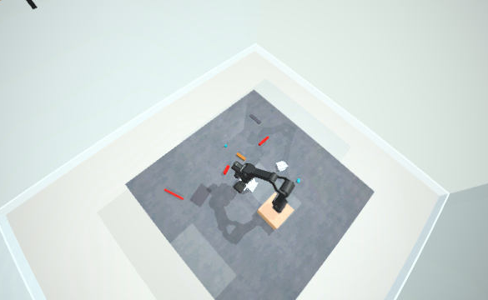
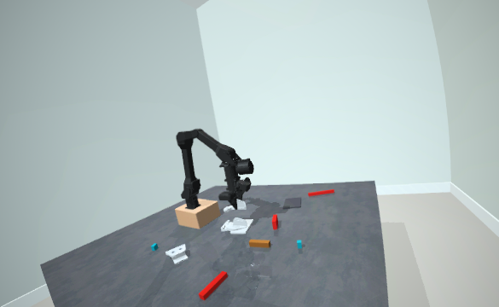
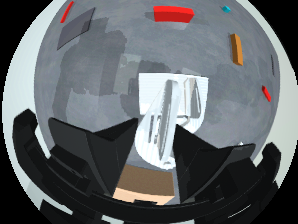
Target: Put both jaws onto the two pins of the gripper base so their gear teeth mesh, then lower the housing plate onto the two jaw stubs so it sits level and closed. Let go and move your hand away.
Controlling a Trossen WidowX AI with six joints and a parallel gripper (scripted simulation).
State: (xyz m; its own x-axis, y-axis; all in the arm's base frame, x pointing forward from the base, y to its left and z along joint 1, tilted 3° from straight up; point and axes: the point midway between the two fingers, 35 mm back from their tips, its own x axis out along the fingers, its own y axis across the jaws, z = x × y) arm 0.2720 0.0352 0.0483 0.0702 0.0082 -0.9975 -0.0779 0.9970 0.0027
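Observation:
My gripper (image 3: 154, 124) (image 2: 233, 201) (image 1: 245, 186) is shut on a white jaw (image 3: 162, 122) (image 2: 237, 205), a long narrow piece held on edge between the fingers. It hangs a little above the white gripper base (image 3: 192, 92) (image 2: 237, 226), which lies flat on the grey table (image 2: 339, 256). I cannot tell whether the other jaw sits on the base. The white housing plate (image 2: 177, 254) (image 1: 282, 166), with two holes, lies apart from the base, toward the table's near left in the exterior view.
The arm stands on a tan block (image 2: 197, 215) (image 1: 274, 214). Scattered around are red bars (image 2: 213, 285) (image 2: 322, 193) (image 2: 275, 222), an orange block (image 2: 259, 243), two cyan cubes (image 2: 154, 246) (image 2: 299, 244) and a dark grey flat plate (image 2: 293, 203).

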